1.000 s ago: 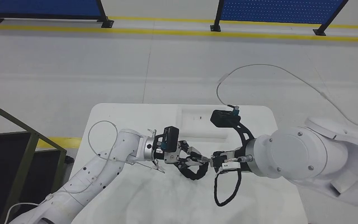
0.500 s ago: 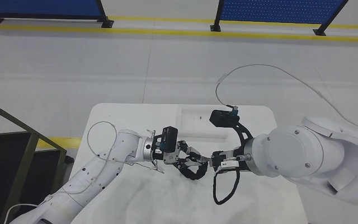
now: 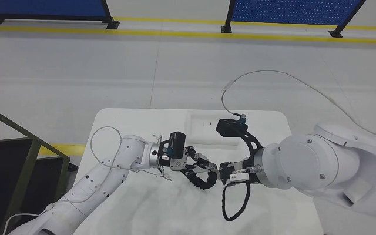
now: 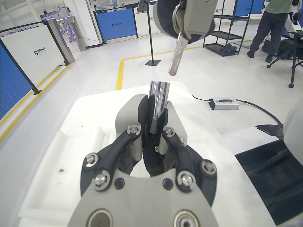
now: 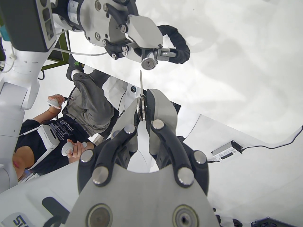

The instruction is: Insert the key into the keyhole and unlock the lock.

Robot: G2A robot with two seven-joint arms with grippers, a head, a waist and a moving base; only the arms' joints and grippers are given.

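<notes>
1. A white worktop (image 3: 111, 126) stands on a pale floor crossed by a yellow line, with blue barriers behind.
2. The left pincer (image 4: 155, 109) is pressed onto the lock (image 4: 159, 95), a chrome cylinder with a black cable loop (image 5: 176, 43), and holds it up off the worktop with its end face turned toward the other arm.
3. The right pincer (image 5: 144, 98) pinches the key (image 4: 176, 57) by its head, so the blade juts out free beyond the fingertips.
4. The deciding relation: the blade's long axis points at the lock's end face, and its tip is just beside the keyhole (image 5: 148, 63) but not touching it. In the left wrist view the tip sits slightly off the cylinder's axis and the blade leans against that axis. My judgement is that a small sideways correction and a squaring of the blade are needed before pushing in.
5. The right arm carries the key, so the closing move is likely its own.
6. Against 1 s ago, the right arm has shifted toward the left one and the gap between the 2 pincers has narrowed. The left pincer has hardly moved.
</notes>
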